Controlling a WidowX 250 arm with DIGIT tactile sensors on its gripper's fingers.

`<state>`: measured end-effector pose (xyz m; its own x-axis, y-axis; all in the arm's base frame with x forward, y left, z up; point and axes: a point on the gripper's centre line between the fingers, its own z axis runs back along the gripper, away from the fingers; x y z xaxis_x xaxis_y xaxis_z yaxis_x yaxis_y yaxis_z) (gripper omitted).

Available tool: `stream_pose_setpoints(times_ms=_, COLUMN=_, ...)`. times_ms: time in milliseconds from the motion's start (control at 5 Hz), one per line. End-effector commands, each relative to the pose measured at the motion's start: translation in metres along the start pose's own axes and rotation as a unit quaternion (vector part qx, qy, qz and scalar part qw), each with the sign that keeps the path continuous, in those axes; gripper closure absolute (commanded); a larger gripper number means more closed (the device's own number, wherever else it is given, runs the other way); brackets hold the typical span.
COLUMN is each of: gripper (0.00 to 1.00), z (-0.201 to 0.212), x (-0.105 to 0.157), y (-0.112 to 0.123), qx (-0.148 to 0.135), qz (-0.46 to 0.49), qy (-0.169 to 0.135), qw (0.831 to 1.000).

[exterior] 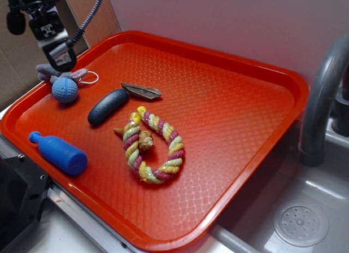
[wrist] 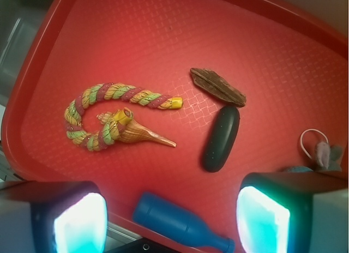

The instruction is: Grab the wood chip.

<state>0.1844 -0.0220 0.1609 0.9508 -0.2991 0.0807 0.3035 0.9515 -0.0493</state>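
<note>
The wood chip (exterior: 141, 90) (wrist: 217, 86) is a thin grey-brown sliver with pointed ends. It lies flat on the red tray (exterior: 234, 122) (wrist: 136, 40), just beyond one end of a dark navy oblong object (exterior: 107, 107) (wrist: 221, 138). My gripper (exterior: 57, 55) (wrist: 172, 220) hangs high over the tray's far left corner, well away from the chip. In the wrist view its two pads stand far apart with nothing between them.
A multicoloured rope ring (exterior: 154, 145) (wrist: 103, 114) with a tan shell-like piece (exterior: 143, 139) (wrist: 139, 132) lies mid-tray. A blue bottle (exterior: 59, 153) (wrist: 180, 224) lies at the near left, a blue ball with grey cloth (exterior: 65, 88) under the gripper. A sink and grey faucet (exterior: 322, 95) are on the right.
</note>
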Motion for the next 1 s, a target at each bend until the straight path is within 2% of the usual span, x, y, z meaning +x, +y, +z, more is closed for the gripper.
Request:
stream_pose_setpoints(times_ms=0, gripper=0.00, z=0.006, x=0.004, y=0.000, qx=0.002, qz=0.006, qy=-0.013, qw=1.000)
stream_pose_setpoints(times_ms=200, gripper=0.00, z=-0.027, x=0.043, y=0.030, qx=-0.028, qz=-0.095, qy=-0.008, qw=0.995)
stream_pose_setpoints(times_ms=400, gripper=0.00, z=-0.063, x=0.056, y=0.047, qx=0.006, qz=-0.166, qy=0.012, qw=0.986)
stream_pose_setpoints(times_ms=600, gripper=0.00, z=-0.096, x=0.057, y=0.050, qx=0.044, qz=-0.231, qy=0.036, qw=0.971)
stream_pose_setpoints(times_ms=800, gripper=0.00, z=-0.109, x=0.046, y=0.049, qx=0.036, qz=-0.277, qy=0.004, qw=0.960)
